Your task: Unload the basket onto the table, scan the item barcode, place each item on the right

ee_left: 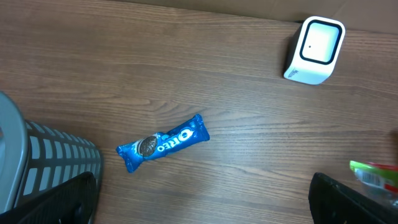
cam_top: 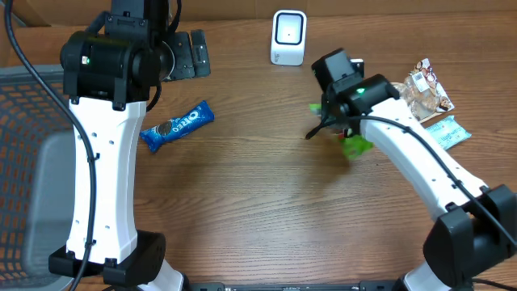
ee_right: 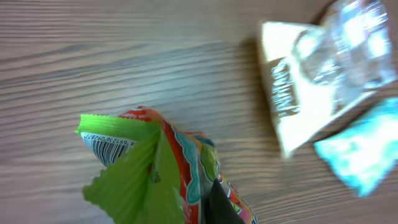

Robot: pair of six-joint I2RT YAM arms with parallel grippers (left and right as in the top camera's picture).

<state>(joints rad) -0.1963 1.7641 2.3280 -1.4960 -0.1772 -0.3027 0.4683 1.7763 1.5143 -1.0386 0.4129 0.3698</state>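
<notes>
Leftward, the left pincer (ee_left: 205, 208) is held wide above the surface (cam_top: 242, 202), idle by the Oreo pack (cam_top: 178, 125). Just right of the scanner (cam_top: 288, 37), the green packet (ee_right: 155, 168) is clamped in the right pincer (cam_top: 333, 128), its barcode (ee_right: 106, 146) exposed, presumably for scanning.

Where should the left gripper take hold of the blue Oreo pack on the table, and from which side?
Grip the Oreo pack across its narrow middle, coming straight down from above. It lies flat and slanted on the table, nothing touching it, so turn the open left gripper until it straddles the long sides. The crimped ends would probably slip.
</notes>
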